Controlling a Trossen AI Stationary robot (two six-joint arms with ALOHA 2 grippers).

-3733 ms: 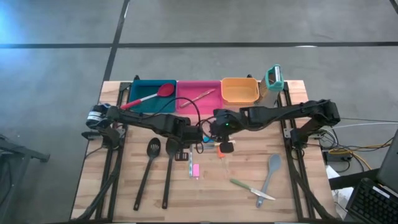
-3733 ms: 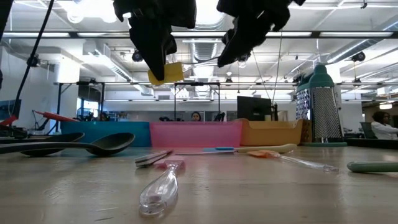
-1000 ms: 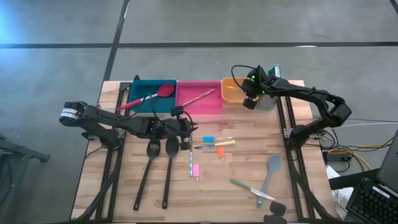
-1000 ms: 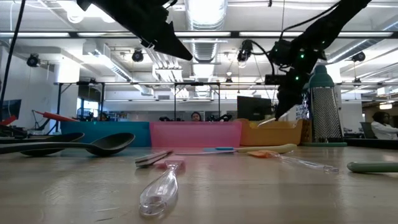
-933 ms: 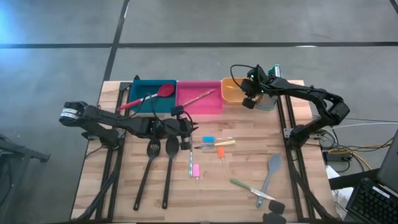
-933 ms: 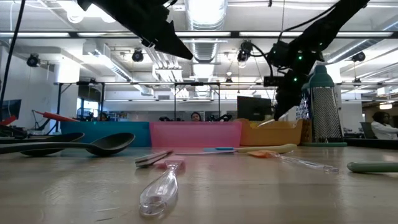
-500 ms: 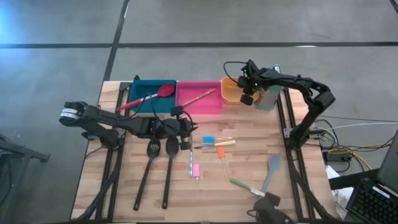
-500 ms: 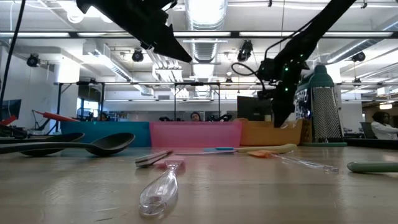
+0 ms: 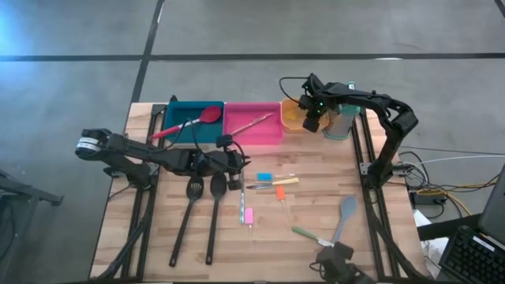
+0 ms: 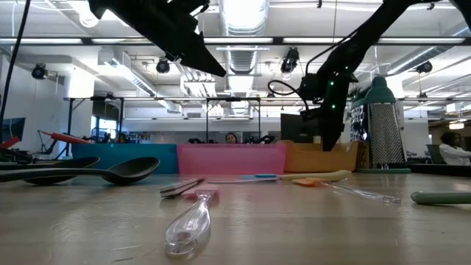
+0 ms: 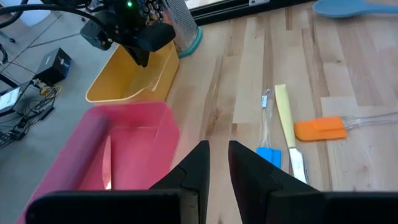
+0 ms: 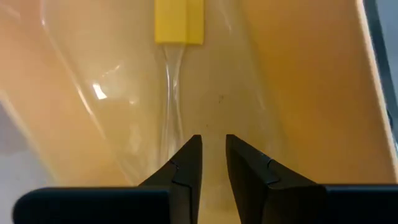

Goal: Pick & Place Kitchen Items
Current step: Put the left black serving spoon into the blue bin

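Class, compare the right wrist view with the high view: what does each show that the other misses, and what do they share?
Only the right wrist view shows the clear handle of the yellow-headed utensil lying inside the orange bin.

Only the high view shows the left gripper above the table, two black spoons, the grey spatula, and the teal bin and pink bin.

Both show the right gripper over the orange bin.

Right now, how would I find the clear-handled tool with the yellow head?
Look along the far edge of the wooden table for three square bins in a row. Take the orange bin, beside the upright grater. The clear-handled tool with the yellow head lies inside it, the only utensil there, under the right hand.
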